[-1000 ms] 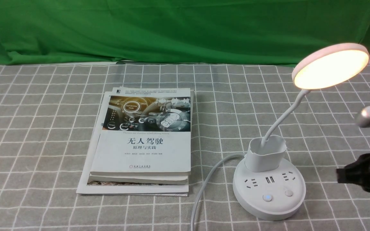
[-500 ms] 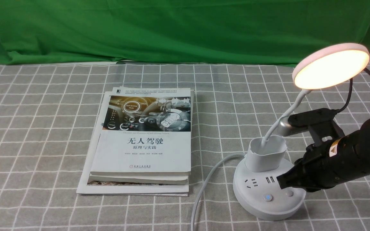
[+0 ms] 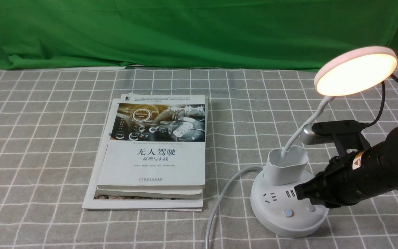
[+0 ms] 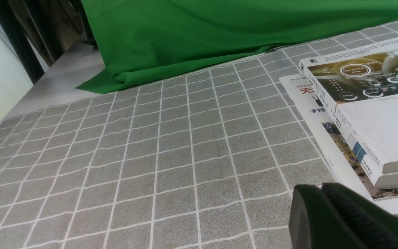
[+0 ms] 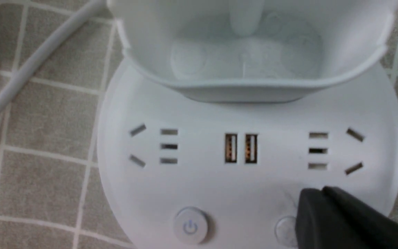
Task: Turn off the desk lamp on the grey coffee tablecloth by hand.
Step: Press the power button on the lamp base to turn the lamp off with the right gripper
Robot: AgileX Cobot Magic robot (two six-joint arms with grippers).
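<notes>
The desk lamp stands at the right of the grey coffee tablecloth [image 3: 47, 138], and its disc head [image 3: 356, 71] glows warm. Its round base [image 3: 282, 224] carries a blue-lit power button [image 3: 287, 213] and a plain button [image 3: 310, 208]. My right gripper [image 3: 299, 193], the hand, is shut with nothing in it. Its tip hangs just over the plain button [image 5: 285, 230] and partly covers it in the right wrist view, where the gripper [image 5: 314, 197] shows both jaws pressed together. The power button [image 5: 190, 226] lies uncovered to the side. My left gripper [image 4: 318, 190] is shut, well above the cloth beside the books.
A stack of books [image 3: 154, 152] lies in the middle of the cloth. The lamp's white cord [image 3: 219, 200] runs from the base toward the front edge. The lamp's cup [image 3: 285, 166] and bendy neck [image 3: 306, 124] rise beside my right arm. A green cloth [image 3: 185, 31] hangs at the back.
My right gripper came in from the right edge to over the lamp base, then sank slightly toward the plain button. The lamp stays lit. The left arm has not moved.
</notes>
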